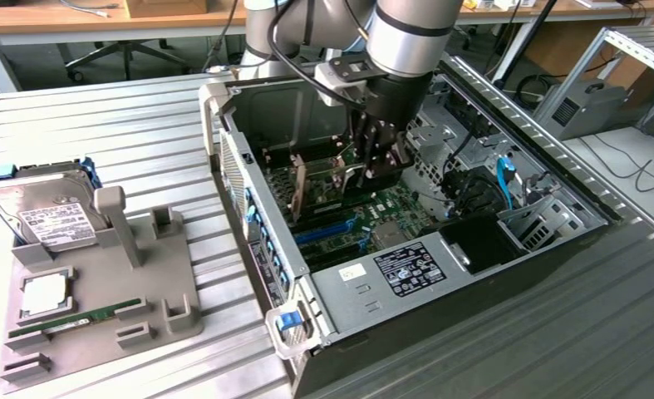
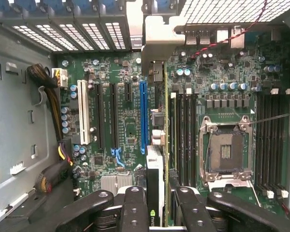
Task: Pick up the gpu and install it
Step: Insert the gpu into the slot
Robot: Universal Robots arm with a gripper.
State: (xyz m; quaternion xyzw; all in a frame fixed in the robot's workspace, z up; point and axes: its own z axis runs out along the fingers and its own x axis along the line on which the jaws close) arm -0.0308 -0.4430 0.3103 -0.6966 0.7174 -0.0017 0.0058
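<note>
The gripper (image 2: 160,212) is clenched on the gpu (image 2: 155,174), which stands edge-on between its jaws. Both hang inside the computer case (image 1: 349,291), over the motherboard (image 2: 106,72).

hard drive label (image 1: 51,223): we see dark printed lines, none we can read
black sticker (image 1: 413,268): we see white print, not legible to us
gpu (image 2: 155,181): we see a small green logo mark and the letters 'nvid', cut off by the picture's edge

**Your workshop surroundings**

A ribbed grey metal table (image 1: 105,125) spans your foreground. Beyond it you have wooden desks (image 1: 38,17), with an office chair (image 1: 110,54) beneath one. At the exterior view's right stand a metal rack (image 1: 637,41) and loose floor cables (image 1: 642,170).
</note>
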